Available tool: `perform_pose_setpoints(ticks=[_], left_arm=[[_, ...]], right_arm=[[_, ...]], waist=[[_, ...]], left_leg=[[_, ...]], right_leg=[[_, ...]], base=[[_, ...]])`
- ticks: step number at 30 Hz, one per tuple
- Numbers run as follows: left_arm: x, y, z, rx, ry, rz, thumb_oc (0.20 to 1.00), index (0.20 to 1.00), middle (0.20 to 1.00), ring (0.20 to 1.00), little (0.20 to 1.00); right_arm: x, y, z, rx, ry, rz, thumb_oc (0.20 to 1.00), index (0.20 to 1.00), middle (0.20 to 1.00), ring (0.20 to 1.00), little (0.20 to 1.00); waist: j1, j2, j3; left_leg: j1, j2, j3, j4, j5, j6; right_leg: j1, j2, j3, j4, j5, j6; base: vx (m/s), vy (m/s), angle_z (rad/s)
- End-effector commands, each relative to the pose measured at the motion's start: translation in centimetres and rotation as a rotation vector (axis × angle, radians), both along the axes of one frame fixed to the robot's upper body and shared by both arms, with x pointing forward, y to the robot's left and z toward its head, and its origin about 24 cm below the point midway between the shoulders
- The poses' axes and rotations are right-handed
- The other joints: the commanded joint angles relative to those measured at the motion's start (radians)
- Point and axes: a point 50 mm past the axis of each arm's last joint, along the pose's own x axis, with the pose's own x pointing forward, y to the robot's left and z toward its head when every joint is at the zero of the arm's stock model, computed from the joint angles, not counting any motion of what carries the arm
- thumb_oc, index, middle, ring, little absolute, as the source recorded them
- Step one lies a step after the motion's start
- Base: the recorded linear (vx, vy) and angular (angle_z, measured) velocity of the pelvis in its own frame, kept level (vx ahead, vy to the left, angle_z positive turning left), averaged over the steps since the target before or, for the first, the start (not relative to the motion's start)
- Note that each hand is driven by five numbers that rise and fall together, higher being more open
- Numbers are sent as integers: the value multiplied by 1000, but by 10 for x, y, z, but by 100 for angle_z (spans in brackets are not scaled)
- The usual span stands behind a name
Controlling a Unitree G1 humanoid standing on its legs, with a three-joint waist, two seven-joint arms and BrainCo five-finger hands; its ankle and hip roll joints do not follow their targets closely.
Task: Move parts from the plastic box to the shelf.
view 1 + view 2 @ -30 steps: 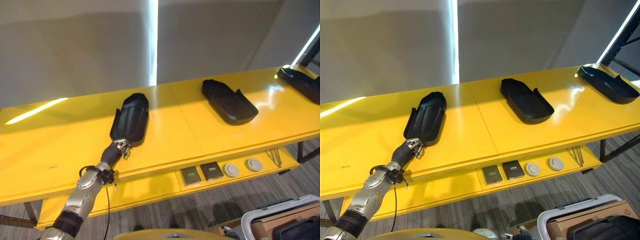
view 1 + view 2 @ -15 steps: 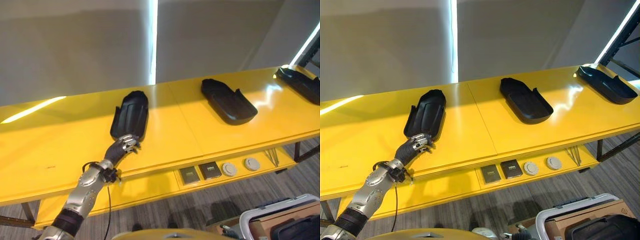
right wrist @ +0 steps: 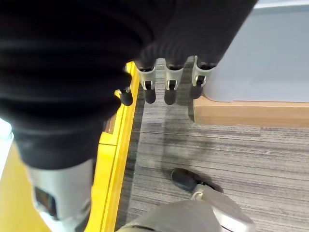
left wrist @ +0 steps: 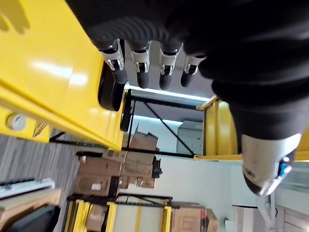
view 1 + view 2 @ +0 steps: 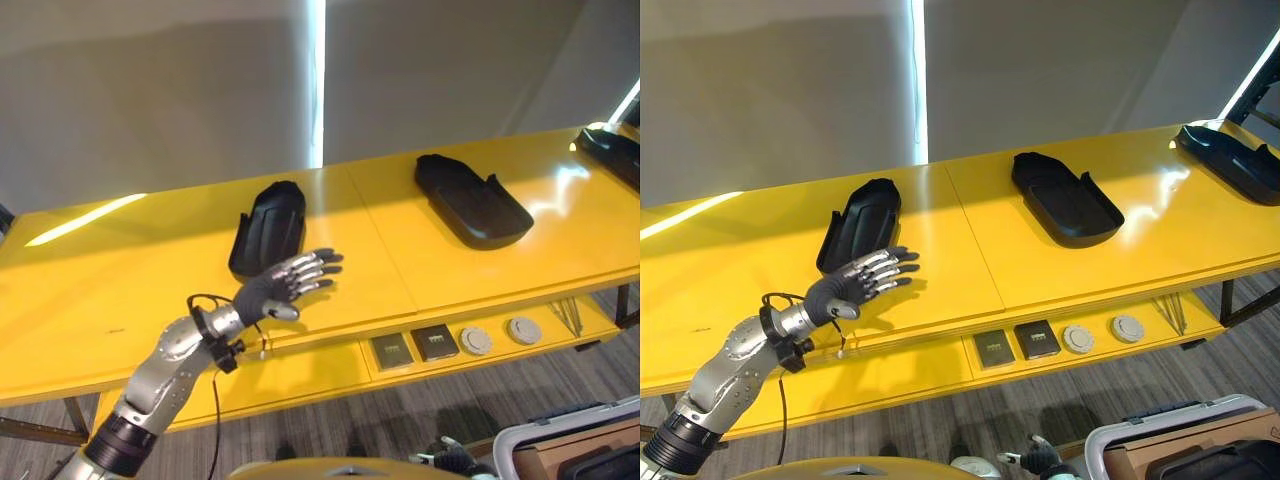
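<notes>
Three black moulded plastic parts (image 5: 268, 226) (image 5: 470, 199) (image 5: 1230, 160) laid on glossy yellow metal shelf (image 5: 970, 265) — nearest just beyond left hand (image 5: 855, 283) (fingers spread, nothing held); right hand (image 3: 166, 84) relaxed, empty; remaining box contents not judged.

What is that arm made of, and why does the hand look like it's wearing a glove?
The left arm is silver-grey metal. The left hand has silver fingers with dark tips; a dark ribbed cover wraps its back and wrist. The right hand looks the same.

Bare yellow shelf (image 5: 90, 290) surface lies left of the nearest black part (image 5: 268, 226); wide open gaps separate the middle part (image 5: 472, 203) and far-right part (image 5: 1230, 163).
</notes>
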Motion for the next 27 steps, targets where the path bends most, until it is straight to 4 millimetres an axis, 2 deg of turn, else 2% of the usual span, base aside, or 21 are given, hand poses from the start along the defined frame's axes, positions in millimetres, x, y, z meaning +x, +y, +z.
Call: perform_pose_setpoints(ticks=[1,4,7,10,12,13,15,18,20,22,23,24,25,26,27], left_arm=[[7,-14,5,4,-38,-85,1000,1000,1000,1000,1000],[6,-27,-9,86,-69,-76,1000,1000,1000,1000,1000],[9,-31,-23,170,-111,-35,1000,1000,1000,1000,1000],[12,-31,-32,238,-125,14,1000,1000,1000,1000,1000],[13,-30,-41,298,-134,51,1000,1000,1000,1000,1000],[14,-30,-45,327,-125,54,1000,1000,1000,1000,1000],[17,-31,-57,422,-129,81,1000,1000,1000,1000,1000],[23,-22,-91,608,-70,146,1000,1000,1000,1000,1000],[20,-1,-130,753,78,251,1000,1000,1000,1000,1000],[12,14,-151,798,167,326,1000,1000,1000,1000,1000],[4,32,-168,871,182,394,1000,1000,1000,1000,1000],[-6,53,-180,966,205,483,1000,1000,1000,1000,1000],[-7,56,-181,980,206,495,1000,1000,1000,1000,1000],[-12,67,-187,1031,225,547,1000,1000,1000,1000,1000],[-17,75,-191,1064,259,579,1000,1000,1000,1000,1000]], right_arm=[[5,-1,0,-2,-14,-8,1000,1000,1000,1000,1000],[7,2,-1,1,-14,-14,1000,1000,1000,1000,1000],[3,0,-3,-12,8,-32,1000,1000,1000,1000,1000],[0,-5,-3,-32,28,-10,1000,1000,1000,1000,1000],[6,-10,-1,-43,36,-11,1000,1000,1000,1000,1000],[8,-13,0,-45,36,-30,1000,1000,1000,1000,1000],[7,-17,1,-44,32,-91,1000,1000,1000,1000,1000],[-1,-18,0,-12,21,-164,1000,1000,1000,1000,1000],[-11,-13,-4,15,25,-216,1000,1000,1000,1000,1000],[-16,-12,-5,17,27,-247,1000,1000,1000,1000,1000],[-23,-11,-7,18,39,-261,1000,1000,1000,1000,1000],[-27,-12,-8,19,55,-284,1000,1000,1000,1000,1000],[-27,-12,-8,21,56,-288,1000,1000,1000,1000,1000],[-27,-13,-9,24,61,-291,1000,1000,1000,1000,1000],[-27,-12,-9,23,62,-292,1000,1000,1000,1000,1000]], waist=[[-13,-34,-23],[-26,-43,-26],[-27,-48,-26],[-2,-52,-27],[33,-63,-27],[44,-65,-24],[40,-64,-13],[5,-62,3],[-17,-61,19],[-21,-62,30],[-17,-62,41],[11,-61,64],[15,-64,64],[31,-66,69],[39,-67,71]], left_leg=[[11,124,-27,-3,-23,-72],[12,122,-36,-3,-28,-70],[9,97,-90,7,-42,-56],[-34,17,-242,76,-89,-22],[-84,-72,-370,171,-136,12],[-94,-97,-396,195,-149,18],[-105,-115,-376,230,-168,28],[-102,-118,-333,241,-183,36],[-89,-120,-308,227,-179,41],[-82,-121,-292,220,-177,46],[-76,-121,-268,211,-173,48],[-55,-114,-225,193,-173,47],[-57,-116,-219,191,-170,47],[-54,-115,-199,183,-167,47],[-51,-114,-188,178,-166,47]], right_leg=[[-28,-49,9,3,-4,78],[-38,-36,40,3,-6,77],[-46,-19,98,3,-5,78],[-68,-3,183,3,9,85],[-89,5,278,3,32,91],[-95,10,302,3,40,93],[-109,9,315,3,57,99],[-139,0,314,3,81,114],[-177,-8,304,3,97,128],[-203,-19,284,3,103,137],[-227,-34,236,3,108,145],[-248,-59,117,3,108,155],[-253,-64,107,3,111,156],[-264,-77,52,3,113,162],[-267,-85,24,3,115,165]], base=[[-60,-87,0],[-50,-91,-9],[-42,-67,-47],[-82,-24,-108],[-122,-9,-163],[-145,50,-256],[-160,81,-190],[-199,101,-88],[-234,105,-57],[-176,76,-65],[-230,77,-101],[-207,55,-106],[-178,18,-128],[-104,-8,-151],[-147,-38,-187]])
